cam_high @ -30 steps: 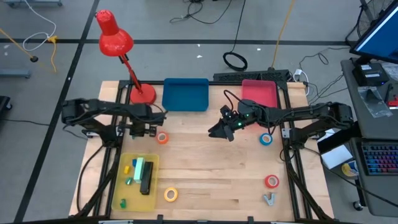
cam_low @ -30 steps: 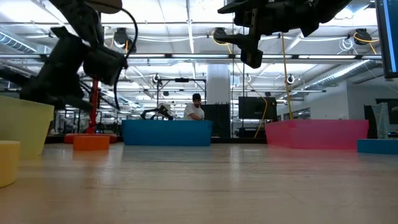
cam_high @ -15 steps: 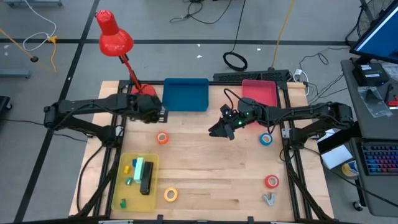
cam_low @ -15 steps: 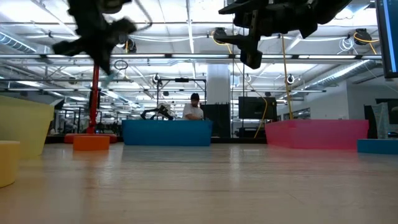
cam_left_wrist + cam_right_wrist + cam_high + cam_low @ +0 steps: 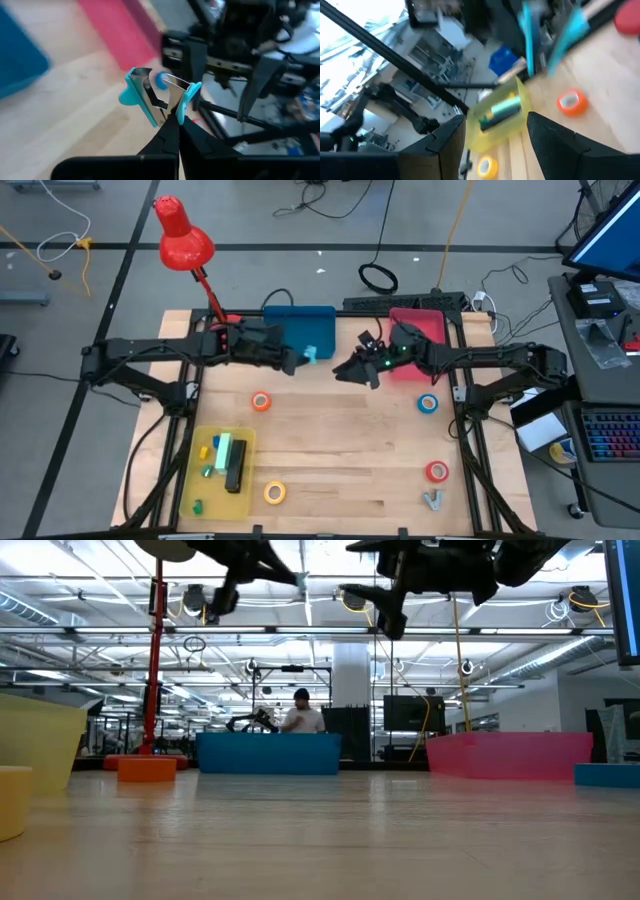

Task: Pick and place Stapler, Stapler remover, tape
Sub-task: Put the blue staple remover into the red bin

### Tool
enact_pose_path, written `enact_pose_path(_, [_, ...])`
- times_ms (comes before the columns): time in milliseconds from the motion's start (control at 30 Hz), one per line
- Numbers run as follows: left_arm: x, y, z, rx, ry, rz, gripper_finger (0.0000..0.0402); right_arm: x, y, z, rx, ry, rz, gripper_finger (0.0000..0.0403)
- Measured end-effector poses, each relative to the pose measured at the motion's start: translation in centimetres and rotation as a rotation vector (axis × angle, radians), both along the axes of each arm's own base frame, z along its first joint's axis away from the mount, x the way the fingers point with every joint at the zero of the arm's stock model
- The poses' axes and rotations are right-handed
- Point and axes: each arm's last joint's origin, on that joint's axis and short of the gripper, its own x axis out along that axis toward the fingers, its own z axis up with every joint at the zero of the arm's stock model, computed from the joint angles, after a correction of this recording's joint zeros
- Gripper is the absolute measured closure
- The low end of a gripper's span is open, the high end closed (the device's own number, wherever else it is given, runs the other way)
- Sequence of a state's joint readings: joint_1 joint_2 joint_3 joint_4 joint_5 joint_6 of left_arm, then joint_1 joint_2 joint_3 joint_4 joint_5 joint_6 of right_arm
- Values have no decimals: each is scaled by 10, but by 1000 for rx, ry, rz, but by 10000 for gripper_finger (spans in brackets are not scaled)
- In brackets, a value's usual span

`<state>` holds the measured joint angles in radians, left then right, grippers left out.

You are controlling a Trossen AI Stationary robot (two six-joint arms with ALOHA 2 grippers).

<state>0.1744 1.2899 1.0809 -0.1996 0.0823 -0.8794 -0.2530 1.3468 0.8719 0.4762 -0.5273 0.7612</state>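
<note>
Near edge of the tabletop (image 5: pixel 330 450): yellow tray (image 5: pixel 198 480) at the left corner, holding the black stapler (image 5: pixel 236 468) among small coloured bits; a yellow tape roll (image 5: pixel 275 493) lies just beside the tray.
Near right corner: red tape roll (image 5: pixel 436 471), with a small grey metal piece (image 5: pixel 433 500) just nearer than it.
Writing: none of the labels or brands can be read on any item.
Middle of the tabletop: orange tape roll (image 5: pixel 261 402) on the left, blue tape roll (image 5: pixel 428 403) on the right, well apart.
Left pincer (image 5: pixel 170 116): fingers pinched together on the teal stapler remover (image 5: pixel 155 95), held in the air over the front edge of the blue bin (image 5: pixel 298 330).
Left arm pose: stretched level across the back-left of the tabletop, wrist pointing toward the right arm.
Right pincer (image 5: pixel 352 370): fingers half open and holding nothing, raised above the tabletop between the two bins, facing the left pincer.
Right arm pose: reaching in level from the right side.
Far edge: blue bin, pink bin (image 5: pixel 418 328), red desk lamp (image 5: pixel 185 242).
</note>
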Motion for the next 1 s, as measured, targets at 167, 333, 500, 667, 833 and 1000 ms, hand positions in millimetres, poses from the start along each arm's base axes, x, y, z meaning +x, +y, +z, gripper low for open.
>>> enact_pose_path(167, [19, -2, -8, -16, -48, -101, 401, -1, -4, 5, -68, -64, -13, 195])
enact_pose_path(333, [25, -5, -18, -42, -17, -159, 401, -1, -6, 5, -122, -78, -15, 195])
enact_pose_path(500, [25, -9, -17, -47, -25, -182, 401, -2, -9, 5, -131, -79, -25, 195])
enact_pose_path(667, [28, -15, -7, -26, -123, -208, 401, -3, -15, 4, -120, -71, -51, 195])
enact_pose_path(833, [30, -22, -1, -16, -184, -229, 402, -4, -18, 1, -109, -34, -63, 195])
enact_pose_path(1000, [31, -24, -2, -24, -175, -224, 402, -4, -18, 2, -107, -45, -64, 195])
